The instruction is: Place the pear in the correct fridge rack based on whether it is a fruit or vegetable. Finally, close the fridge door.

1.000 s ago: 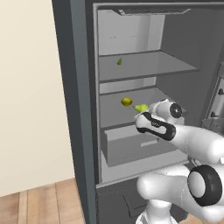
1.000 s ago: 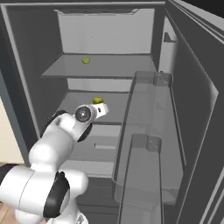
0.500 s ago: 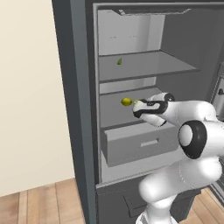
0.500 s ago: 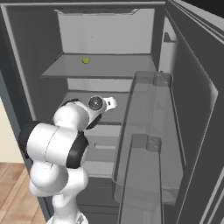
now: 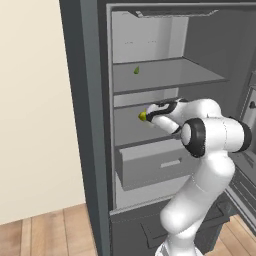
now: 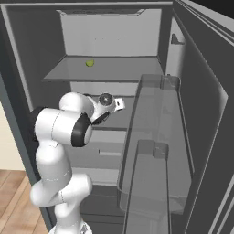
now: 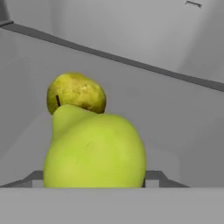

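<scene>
pear (image 7: 94,151) | held in end effector (image 7: 94,186) | long axis along view, stem away toward rounder fruit (image 7: 76,92)

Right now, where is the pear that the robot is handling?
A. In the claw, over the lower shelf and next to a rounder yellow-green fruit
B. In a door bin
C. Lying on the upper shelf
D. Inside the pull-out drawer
A. The hand view shows the pear between the claw tips, the rounder fruit just behind it on the lower shelf.
</scene>
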Controlling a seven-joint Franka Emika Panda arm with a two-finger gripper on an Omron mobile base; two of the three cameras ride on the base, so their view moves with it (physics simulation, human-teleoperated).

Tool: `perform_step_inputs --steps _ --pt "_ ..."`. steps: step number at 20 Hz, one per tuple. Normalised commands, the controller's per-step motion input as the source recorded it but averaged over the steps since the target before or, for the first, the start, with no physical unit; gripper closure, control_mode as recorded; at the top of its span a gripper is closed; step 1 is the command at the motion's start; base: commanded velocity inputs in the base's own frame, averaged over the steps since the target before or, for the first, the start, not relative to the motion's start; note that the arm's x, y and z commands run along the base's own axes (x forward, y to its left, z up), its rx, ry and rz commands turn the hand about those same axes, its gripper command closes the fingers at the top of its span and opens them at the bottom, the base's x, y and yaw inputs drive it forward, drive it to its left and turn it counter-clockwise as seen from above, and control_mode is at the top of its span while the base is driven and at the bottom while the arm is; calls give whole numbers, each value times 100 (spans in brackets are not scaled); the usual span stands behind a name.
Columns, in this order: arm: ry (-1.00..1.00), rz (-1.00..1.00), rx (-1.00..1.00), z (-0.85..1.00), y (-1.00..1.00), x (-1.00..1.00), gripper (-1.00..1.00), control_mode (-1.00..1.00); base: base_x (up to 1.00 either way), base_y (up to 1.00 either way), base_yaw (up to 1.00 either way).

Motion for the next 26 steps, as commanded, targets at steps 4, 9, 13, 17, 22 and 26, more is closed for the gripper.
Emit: perform_step_inputs --steps 4,9,13,17,22,26 --pt "0 0 0 -51 -2 55 100 -100 0 0 0" --pt "-5 0 0 -55 0 49 -100 -100 0 0 0" --pt "-7 0 0 -36 0 1 -100 -100 0 0 0" --pt "0 0 0 17 0 -31 -100 -100 0 0 0" --pt "4 0 -1 64 6 -40 -100 -100 0 0 0" --pt "13 0 -3 77 0 -53 -100 -100 0 0 0"
